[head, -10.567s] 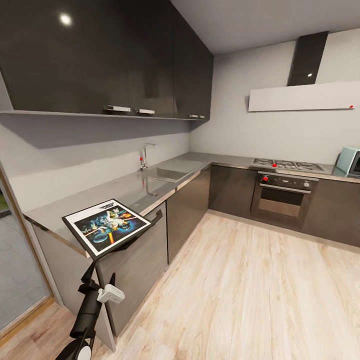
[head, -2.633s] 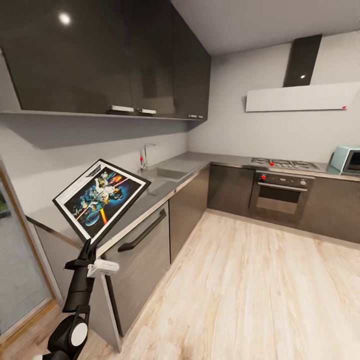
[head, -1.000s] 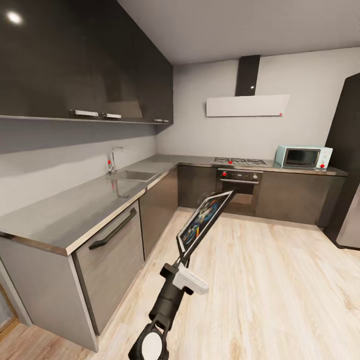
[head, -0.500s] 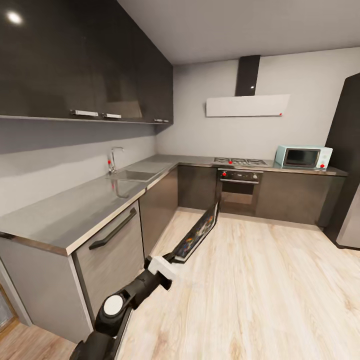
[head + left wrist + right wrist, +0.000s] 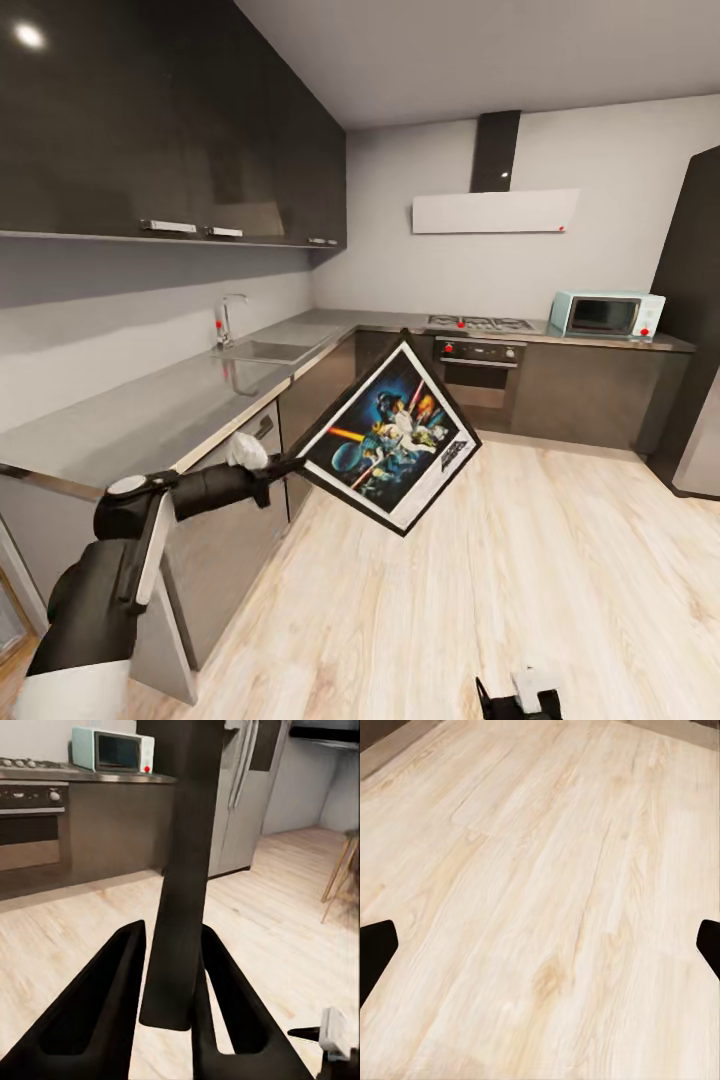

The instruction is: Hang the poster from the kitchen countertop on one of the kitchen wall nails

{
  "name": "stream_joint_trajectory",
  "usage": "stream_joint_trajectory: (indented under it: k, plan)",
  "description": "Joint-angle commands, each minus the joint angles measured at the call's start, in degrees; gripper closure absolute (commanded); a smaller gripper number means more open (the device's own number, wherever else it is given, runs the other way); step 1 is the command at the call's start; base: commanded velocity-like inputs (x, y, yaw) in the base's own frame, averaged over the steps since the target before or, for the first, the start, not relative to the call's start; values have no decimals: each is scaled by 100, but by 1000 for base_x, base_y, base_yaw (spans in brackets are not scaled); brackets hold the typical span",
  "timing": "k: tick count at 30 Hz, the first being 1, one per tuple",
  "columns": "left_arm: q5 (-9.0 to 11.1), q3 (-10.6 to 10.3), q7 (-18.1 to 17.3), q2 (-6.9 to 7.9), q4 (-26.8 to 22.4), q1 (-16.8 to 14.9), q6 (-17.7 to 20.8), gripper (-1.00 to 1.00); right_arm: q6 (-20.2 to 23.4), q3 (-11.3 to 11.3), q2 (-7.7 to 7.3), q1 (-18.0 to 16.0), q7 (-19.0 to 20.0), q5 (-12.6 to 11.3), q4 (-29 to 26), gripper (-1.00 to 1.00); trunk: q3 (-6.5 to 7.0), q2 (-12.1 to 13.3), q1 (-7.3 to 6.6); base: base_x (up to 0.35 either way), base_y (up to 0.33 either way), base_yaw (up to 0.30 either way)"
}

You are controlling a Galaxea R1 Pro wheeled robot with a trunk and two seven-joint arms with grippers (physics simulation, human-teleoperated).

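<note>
The poster [image 5: 390, 435], black-framed with a white border and dark blue artwork, hangs in the air over the wooden floor, turned corner-down like a diamond with its face toward me. My left gripper [image 5: 283, 465] is shut on its left corner, and the arm reaches in from the lower left. In the left wrist view the poster [image 5: 184, 870] shows edge-on as a dark bar clamped in my left gripper [image 5: 172, 937]. The grey countertop [image 5: 150, 420] runs along the left wall. My right gripper [image 5: 540, 945] is open over bare floor, and my right gripper [image 5: 520, 695] is low in the head view.
A sink [image 5: 265, 350] and chrome tap [image 5: 228, 318] are set in the worktop. The oven [image 5: 478, 375], a mint microwave [image 5: 605, 313], a white hood [image 5: 495, 210] and a dark fridge [image 5: 695, 330] line the far wall. Wooden floor [image 5: 560, 560] spreads ahead.
In the last second my left arm swung left and up, turning the poster from edge-on to face me. Before that the poster left the countertop and the view turned right.
</note>
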Motion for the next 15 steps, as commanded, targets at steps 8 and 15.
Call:
stream_joint_trajectory:
  k: [8, 15]
  plan:
    - [1052, 242, -528, 1588, 85, -994, 1878, 100, 1485, -14, -240, -70, 1006, 119, -1544, -100, -7, -4, 0, 0, 0, 0]
    - [1138, 228, -915, 2228, 114, -1235, 2008, 100, 2727, -9, -802, -960, 2546, 365, -1868, -100, -7, -4, 0, 0, 0, 0]
